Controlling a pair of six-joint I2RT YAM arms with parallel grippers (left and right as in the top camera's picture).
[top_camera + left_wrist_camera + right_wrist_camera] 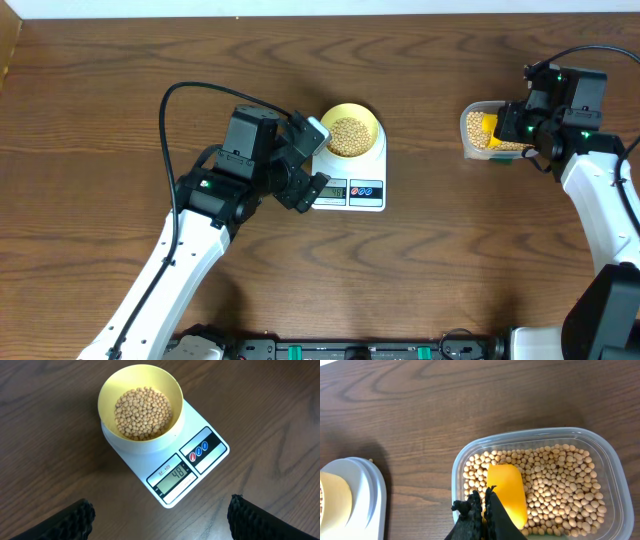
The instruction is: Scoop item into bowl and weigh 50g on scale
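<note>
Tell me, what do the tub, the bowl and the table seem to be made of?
Tub: probably clear plastic, since the beans show through its glossy wall. Bowl: likely matte plastic, uniformly pale yellow. Table: wood or wood-look laminate, with dark brown grain swirls.

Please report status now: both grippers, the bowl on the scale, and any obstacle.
Left gripper open, empty, beside scale. Right gripper shut on scoop in tub. Bowl on scale, display reads 48. No obstacle.

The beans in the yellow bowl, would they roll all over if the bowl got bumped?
Probably yes. The beans are small, round and loose, so any that spill would likely roll across the table. The bowl looks light and sits raised on the scale, so a hard push might slide or tip it. They lie well below the rim, so gentle nudges should be fine.
</note>
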